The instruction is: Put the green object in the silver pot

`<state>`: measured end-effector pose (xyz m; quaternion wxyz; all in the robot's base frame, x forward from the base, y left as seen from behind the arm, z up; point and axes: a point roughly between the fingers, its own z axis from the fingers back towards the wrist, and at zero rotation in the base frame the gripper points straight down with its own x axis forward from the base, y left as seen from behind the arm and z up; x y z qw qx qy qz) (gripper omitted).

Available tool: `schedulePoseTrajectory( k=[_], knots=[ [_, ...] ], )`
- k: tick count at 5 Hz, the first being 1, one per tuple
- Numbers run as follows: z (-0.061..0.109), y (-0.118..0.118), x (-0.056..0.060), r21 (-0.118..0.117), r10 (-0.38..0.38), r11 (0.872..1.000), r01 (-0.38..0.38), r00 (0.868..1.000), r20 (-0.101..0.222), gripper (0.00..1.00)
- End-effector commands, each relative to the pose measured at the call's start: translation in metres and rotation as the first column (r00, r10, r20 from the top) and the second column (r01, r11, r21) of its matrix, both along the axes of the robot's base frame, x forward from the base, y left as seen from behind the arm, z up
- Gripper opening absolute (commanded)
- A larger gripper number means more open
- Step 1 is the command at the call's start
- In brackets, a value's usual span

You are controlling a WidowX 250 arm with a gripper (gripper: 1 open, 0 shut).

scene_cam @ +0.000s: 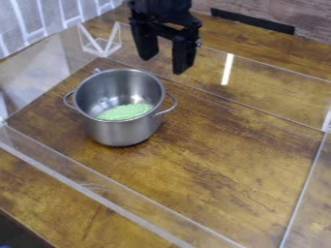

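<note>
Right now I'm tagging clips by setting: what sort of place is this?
Probably a lab robot test bench, not a kitchen: a wooden tabletop fenced by clear plastic walls, with only a silver pot under the gripper.

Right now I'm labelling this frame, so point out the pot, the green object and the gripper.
pot point(130, 134), camera view, on its front outer wall.
green object point(124, 112), camera view, on its middle, lying inside the pot.
gripper point(163, 56), camera view, midway between its open fingertips.
</note>
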<state>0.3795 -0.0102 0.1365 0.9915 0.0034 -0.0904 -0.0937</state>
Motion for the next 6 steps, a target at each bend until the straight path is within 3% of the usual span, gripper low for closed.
schedulePoseTrajectory(
  k=[1, 2, 4, 5, 6],
  knots=[
    [0.011, -0.012, 0.003, -0.001, -0.047, 0.999, 0.047, 0.997, 0.058, 1.0],
    [-0.001, -0.018, 0.006, 0.0, -0.061, 0.998, 0.061, 0.997, 0.043, 1.0],
    [0.036, -0.016, -0.007, -0.001, -0.018, 1.0, 0.018, 0.999, 0.047, 1.0],
    [0.034, -0.023, 0.007, -0.006, -0.072, 0.997, 0.073, 0.996, 0.061, 1.0],
    [0.016, -0.028, 0.013, -0.015, -0.131, 0.991, 0.132, 0.99, 0.05, 1.0]
  ],
)
